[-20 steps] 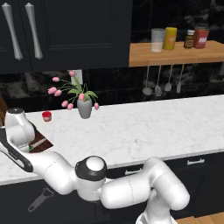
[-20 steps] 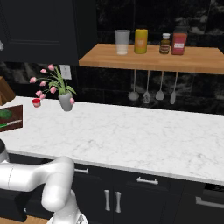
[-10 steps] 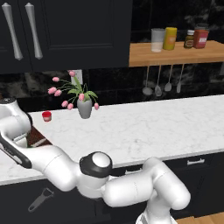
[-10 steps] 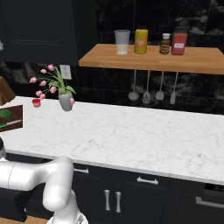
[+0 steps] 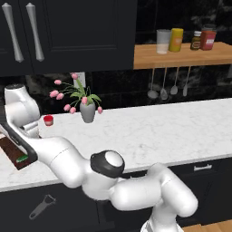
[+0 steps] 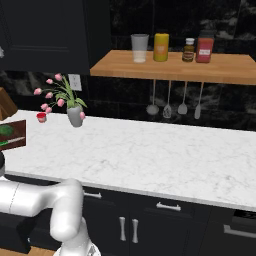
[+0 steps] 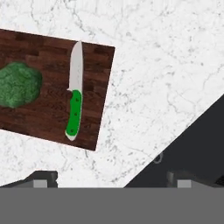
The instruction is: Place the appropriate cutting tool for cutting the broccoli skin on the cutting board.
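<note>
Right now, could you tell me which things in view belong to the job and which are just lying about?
Job:
- knife, lying on the cutting board
- broccoli, also on the board
- gripper, open above them

Lying about:
- red cup
- flower vase
- peeler
- shelf jars
- hanging utensils

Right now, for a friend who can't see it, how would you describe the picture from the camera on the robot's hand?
A green-handled knife lies flat on a dark wooden cutting board, with a lump of broccoli beside it on the same board. The board rests on a white marble counter, and the open gripper is clear of both.
</note>
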Robot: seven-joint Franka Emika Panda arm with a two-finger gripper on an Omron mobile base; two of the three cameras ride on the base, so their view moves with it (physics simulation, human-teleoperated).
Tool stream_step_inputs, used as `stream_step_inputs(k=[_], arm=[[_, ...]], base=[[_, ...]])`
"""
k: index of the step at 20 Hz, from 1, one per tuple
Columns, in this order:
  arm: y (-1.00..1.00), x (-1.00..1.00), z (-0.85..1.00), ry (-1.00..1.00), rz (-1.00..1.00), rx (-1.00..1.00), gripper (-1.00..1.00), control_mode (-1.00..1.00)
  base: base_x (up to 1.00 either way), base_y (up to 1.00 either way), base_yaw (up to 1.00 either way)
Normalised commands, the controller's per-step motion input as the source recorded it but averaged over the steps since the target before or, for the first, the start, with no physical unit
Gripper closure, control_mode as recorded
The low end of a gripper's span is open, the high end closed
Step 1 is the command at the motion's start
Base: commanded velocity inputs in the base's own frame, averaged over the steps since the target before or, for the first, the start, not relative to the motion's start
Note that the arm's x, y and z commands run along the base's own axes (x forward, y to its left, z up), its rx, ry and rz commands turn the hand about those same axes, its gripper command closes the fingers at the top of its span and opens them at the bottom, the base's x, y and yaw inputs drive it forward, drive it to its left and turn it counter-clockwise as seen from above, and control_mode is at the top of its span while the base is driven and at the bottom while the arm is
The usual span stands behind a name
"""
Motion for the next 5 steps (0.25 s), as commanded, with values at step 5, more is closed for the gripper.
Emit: stream_step_inputs(k=[5], arm=[[-0.79, -0.12, 0.15, -0.08, 0.0, 0.01, -1.0, -1.0]], base=[[0.0, 0.0, 0.0]])
